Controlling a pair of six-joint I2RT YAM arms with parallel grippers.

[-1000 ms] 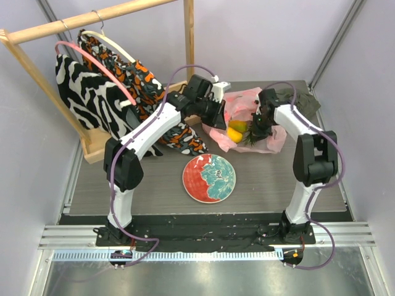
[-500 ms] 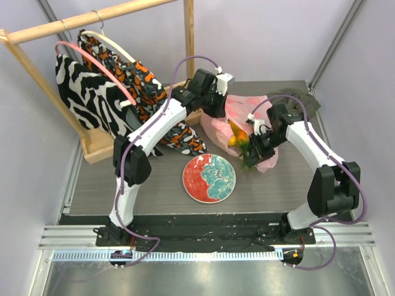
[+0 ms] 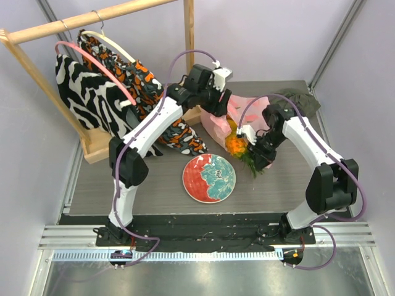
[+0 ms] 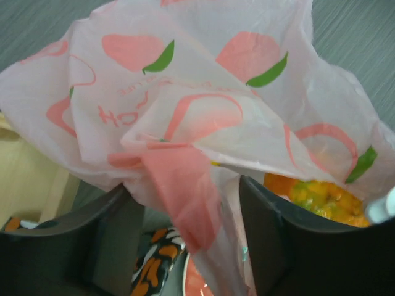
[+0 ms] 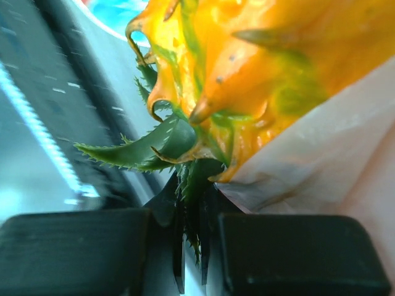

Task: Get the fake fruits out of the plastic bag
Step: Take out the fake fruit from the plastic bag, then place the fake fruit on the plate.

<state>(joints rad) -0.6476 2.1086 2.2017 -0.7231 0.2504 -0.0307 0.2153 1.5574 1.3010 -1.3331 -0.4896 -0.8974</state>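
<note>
Grey wood-grain table top (image 3: pixel 142 185) and what it carries.
Round red-and-teal patterned plate (image 3: pixel 209 178) flat near centre; light wooden rack base (image 3: pixel 94 150) far left, orange-and-black patterned cloth (image 3: pixel 187 140) trailing beside it; crumpled olive-green cloth (image 3: pixel 302 98) far right; translucent pink plastic bag (image 3: pixel 242 112) behind the plate, contact unclear.

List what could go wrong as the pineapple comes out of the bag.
1. The right gripper pinches only the thin green crown of the pineapple, so the body could twist or slip free.
2. The plastic bag lies against the pineapple's side and may drag along with it.
3. The left gripper is open around a bunched fold of thin film, which could slip out.
</note>
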